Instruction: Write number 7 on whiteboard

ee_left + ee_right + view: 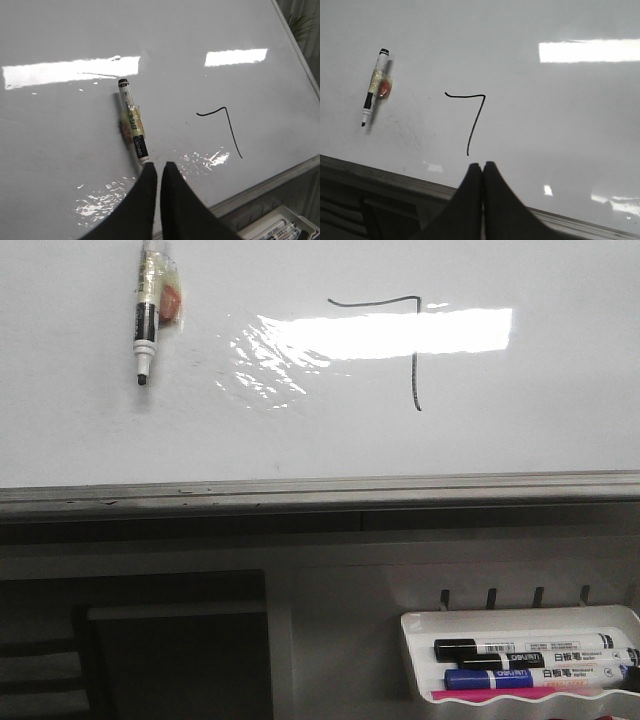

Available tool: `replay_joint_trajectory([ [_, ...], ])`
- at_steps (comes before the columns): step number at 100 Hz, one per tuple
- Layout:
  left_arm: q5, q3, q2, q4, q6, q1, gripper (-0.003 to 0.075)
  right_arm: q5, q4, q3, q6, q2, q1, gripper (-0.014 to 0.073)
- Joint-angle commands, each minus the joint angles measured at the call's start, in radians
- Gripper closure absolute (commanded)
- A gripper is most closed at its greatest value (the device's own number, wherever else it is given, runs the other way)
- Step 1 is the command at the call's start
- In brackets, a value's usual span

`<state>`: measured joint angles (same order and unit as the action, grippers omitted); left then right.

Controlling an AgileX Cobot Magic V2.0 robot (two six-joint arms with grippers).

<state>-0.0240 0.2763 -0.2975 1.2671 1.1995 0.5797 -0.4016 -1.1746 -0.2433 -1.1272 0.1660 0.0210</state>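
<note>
While the number 7 (405, 335) already stood in black near the top right of the whiteboard (80, 430), the writing step looked finished. A marker (147, 312) was stuck near the top left corner. The left gripper (158, 167) and right gripper (483, 165) had fingers pressed together, holding nothing. Next, probably just backing away.

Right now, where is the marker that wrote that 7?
In the front view, a black-and-white marker sits on the whiteboard at upper left, tip down, well left of the number 7.
</note>
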Motion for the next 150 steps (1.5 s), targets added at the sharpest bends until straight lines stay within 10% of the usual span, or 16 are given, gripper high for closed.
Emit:
replay_joint_trajectory([
  [1,-0.025,0.008,0.053,0.007,0.004,-0.003,0.0741,0.052,-0.059,-0.005,-0.015,-0.025,0.007,0.0657],
  [96,-0.099,0.000,0.084,0.068,0.002,-0.003,0.0741,0.053,-0.068,0.003,-0.015,-0.027,0.007,0.0657],
  [105,-0.099,-0.002,0.084,-0.124,-0.042,-0.005,0.0741,0.053,-0.068,0.003,-0.015,-0.027,0.007,0.0657],
  [128,-0.126,-0.054,0.074,-0.853,-0.682,-0.197,0.0741,0.053,-0.068,0.003,-0.015,-0.027,0.007,0.0657],
  [150,-0.148,-0.166,0.147,-1.181,-1.035,-0.437,0.0741,0.053,-0.068,0.003,-0.015,-0.027,0.007,0.0657],
])
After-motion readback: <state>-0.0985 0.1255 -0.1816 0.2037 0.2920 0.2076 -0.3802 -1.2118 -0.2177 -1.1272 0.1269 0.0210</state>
